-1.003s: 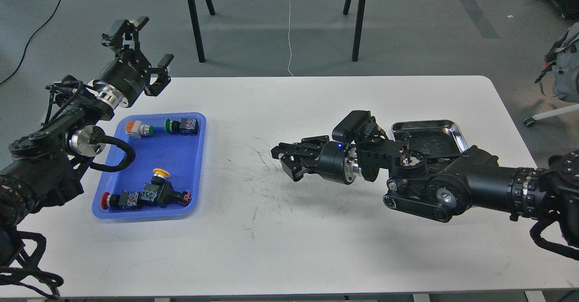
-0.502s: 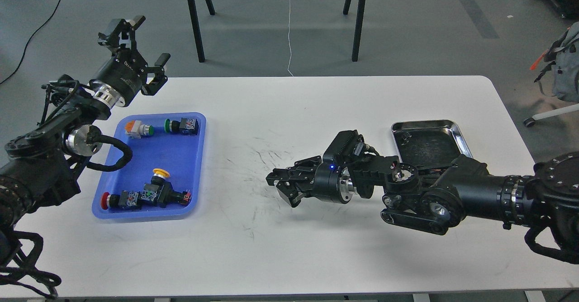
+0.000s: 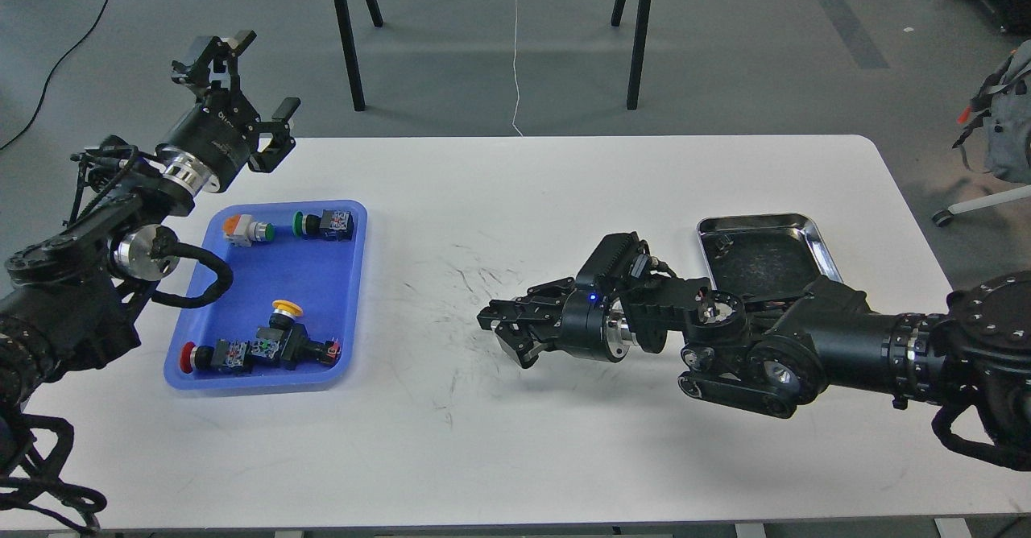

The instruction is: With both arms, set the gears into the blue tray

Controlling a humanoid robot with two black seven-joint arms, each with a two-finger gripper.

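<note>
The blue tray lies at the table's left and holds several push-button switches with coloured caps. No gears show clearly in it. A tiny dark piece sits in the far left corner of the silver tray, too small to name. My left gripper hangs above the table's back left edge, behind the blue tray, open and empty. My right gripper points left, low over the table's middle, between the two trays. Its fingers look slightly apart, and I cannot make out whether anything is held between them.
The silver metal tray with a dark bottom lies at the right, partly behind my right arm. Scuff marks cover the white table in the middle. Chair legs and cables stand on the floor beyond the far edge.
My right gripper came down and slightly left, away from the silver tray, then nearly stopped. My left gripper drifted a little left and back.
</note>
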